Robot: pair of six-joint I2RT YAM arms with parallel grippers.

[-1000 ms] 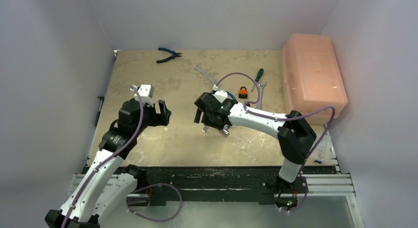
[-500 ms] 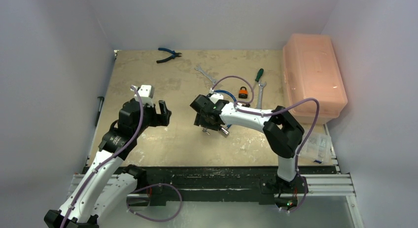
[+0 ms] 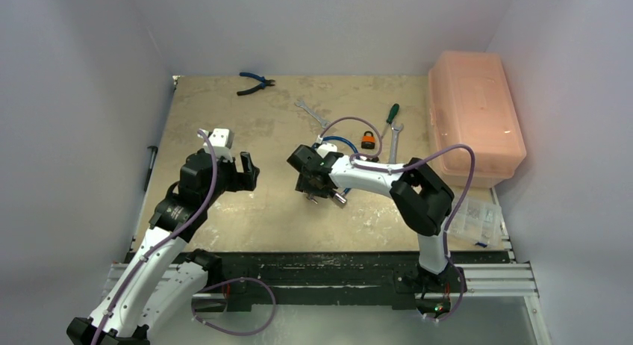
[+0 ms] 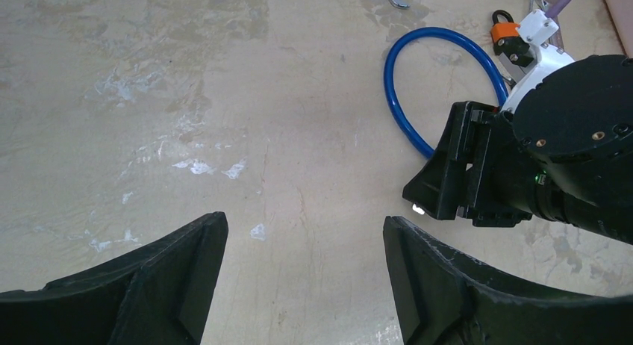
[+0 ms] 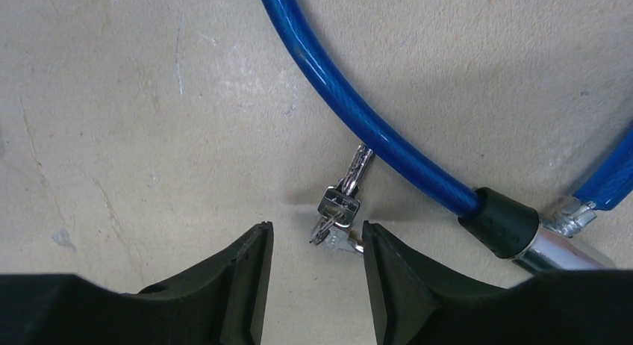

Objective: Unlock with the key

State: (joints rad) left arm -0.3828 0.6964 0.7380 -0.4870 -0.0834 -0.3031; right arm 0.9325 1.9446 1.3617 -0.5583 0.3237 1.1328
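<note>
Keys (image 5: 340,207): flat on the surface (image 5: 112,98), blade tip against the blue cable (image 5: 373,128).
Right gripper (image 5: 316,233): jaws apart, straddling the keys, not clamped.
Left gripper (image 4: 304,222): wide open, empty.
Nearby: orange padlock (image 3: 368,140), screwdriver (image 3: 390,115), wrench (image 3: 311,113), pink box (image 3: 474,113).

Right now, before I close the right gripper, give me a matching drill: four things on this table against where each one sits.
Things:
1. keys
2. orange padlock
3. blue-handled pliers
4. pink plastic box

Places:
A. along the right side of the table
B. near the table's far edge, left of the middle
C. at the gap between the fingertips of the right gripper
D. just beside the green-handled screwdriver

Pairs: 1-C, 2-D, 3-B, 4-A.
</note>
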